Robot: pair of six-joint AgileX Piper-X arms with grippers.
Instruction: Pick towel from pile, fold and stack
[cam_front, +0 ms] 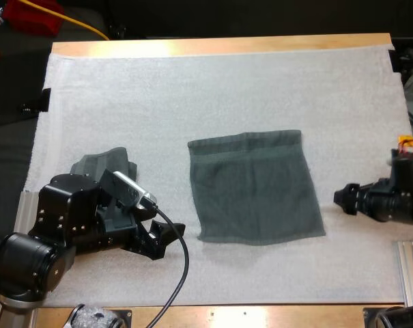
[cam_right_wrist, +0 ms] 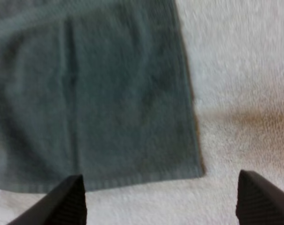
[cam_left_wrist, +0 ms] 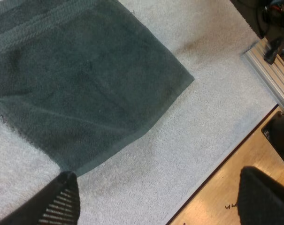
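- Nearest the camera, the left gripper (cam_front: 166,239) sits high over the mat (cam_front: 261,89) with its fingers spread and nothing in them, just off the flat towel's (cam_front: 254,186) near-left corner.
- That towel is spread out mid-mat, and it looks ready for the fold.
- The right gripper (cam_front: 338,200) is just off the towel's right edge, fingers (cam_right_wrist: 69,201) also wide apart and empty.
- Likely trouble is the two grippers biting at uneven spots and folding it crooked. A finger could also dig into the fuzzy mat and drag it up with the towel.
- The crumpled towel (cam_front: 102,164) sits behind the left arm, well apart from the flat one.
- From above you get the overall layout. The left wrist view adds that one finger (cam_left_wrist: 62,201) is right at the towel corner but not on it.
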